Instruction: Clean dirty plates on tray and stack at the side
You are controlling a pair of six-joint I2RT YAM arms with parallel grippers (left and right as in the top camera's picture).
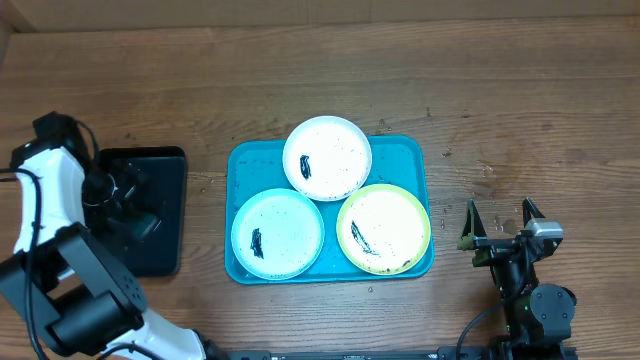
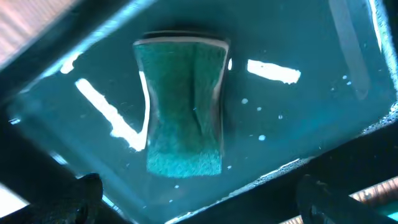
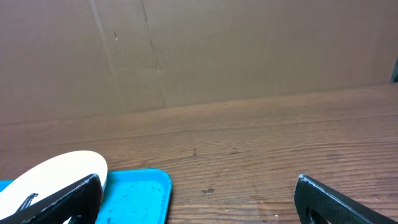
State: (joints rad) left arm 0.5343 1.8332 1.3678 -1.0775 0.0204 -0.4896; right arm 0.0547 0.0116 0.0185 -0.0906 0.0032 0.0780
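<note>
We judged the plates light, stiff plastic, unlikely to break but apt to slide on the tray (image 1: 248, 165), more so once wet. The raised rim seemed the only sound hold, pinched over its edge where no neighbour crowds it. For the green plate (image 1: 384, 228) that meant the side facing the right edge of the worktop.

All three plates sat packed together on the tray at the middle of the worktop. The white plate (image 1: 327, 158) lay toward the far edge, and the blue plate (image 1: 277, 234) and the green one sat side by side toward the near edge. Each had a white centre with fine specks and a short dark smear. The green plate had a further dark mark at its near rim.

The left gripper (image 2: 205, 205) hung wide and empty over a green sponge (image 2: 180, 109), which lay in a wet black tray (image 1: 165, 250) by the left edge. The right gripper (image 1: 498, 210) stood wide and empty near the near-right corner, apart from the tray.
</note>
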